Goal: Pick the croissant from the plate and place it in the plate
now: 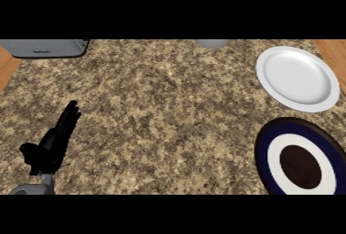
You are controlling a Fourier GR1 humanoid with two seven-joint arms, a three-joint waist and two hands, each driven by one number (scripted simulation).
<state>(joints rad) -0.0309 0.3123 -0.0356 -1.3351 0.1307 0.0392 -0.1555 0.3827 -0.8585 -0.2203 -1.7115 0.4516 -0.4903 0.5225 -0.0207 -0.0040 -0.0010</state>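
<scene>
One broad counter point(169, 114) of speckled brown and tan stone, filling nearly the whole head view, edged by narrow strips of orange wood point(5, 64) at the upper left and upper right.

Next in size, two plates, both at the right, near each other but not touching. Lower right: dark plate point(262, 151), navy rim, white ring inside it, dark brown centre, cut off by the right edge of the view. Above it: white plate point(297, 77), plain, bare across its whole face.

Upper left corner: grey appliance point(47, 47), boxy, only its near part in view, well apart from both plates.

Lower left: left hand point(57, 137), black, open, fingers straight and together, pointing up the view, thumb out to the left, holding nothing, far from the plates. Below it, a short piece of grey forearm point(30, 188) at the lower edge.

Top middle: small grey rounded object point(213, 43), mostly cut off, kind not clear.

Croissant: not to be made out on either plate or anywhere on the counter.
</scene>
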